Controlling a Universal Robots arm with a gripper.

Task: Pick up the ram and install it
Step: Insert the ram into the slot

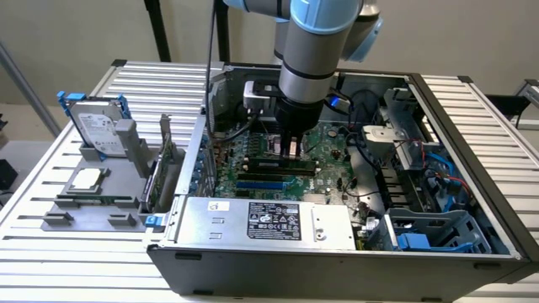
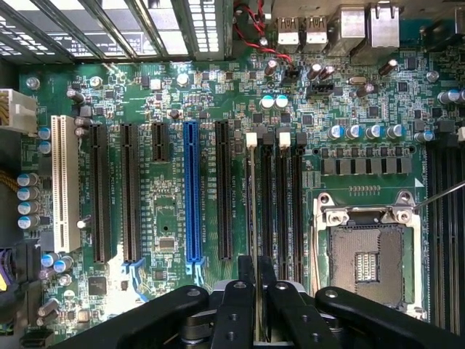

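- Checking in from the remote desk: the arm [image 1: 307,57] is down inside the open computer case [image 1: 471,189], with the claw [image 1: 291,146] right above the motherboard [image 1: 324,142], near the middle of the case.
- In the wrist view the claw's fingers [image 2: 236,313] are pressed onto the ram [image 2: 251,218], a thin stick seen edge-on. It runs straight along the first of the memory slots [image 2: 280,211], the one nearest the long black card slot [image 2: 224,193].
- I can't tell if the stick is already touching the slot or just above it. My guess is we're at the seating step.
- To do this well I'd keep the stick dead parallel to the slot and upright, line the ends up with the white latches [image 2: 252,139], and push straight down with no twist.
- Room is tight: the open processor socket [image 2: 367,251] lies just past the slots on one side and the blue slot [image 2: 192,193] on the other.
- In the exterior view the power supply [image 1: 261,218] lines the case's near edge and the cables [image 1: 362,104] crowd the far corner, so straight up and down is the only clean path.
- The parts tray [image 1: 88,211] with the hard drive [image 1: 94,126] stands on the table [image 1: 151,79], by the case's wall on the exterior view's left.
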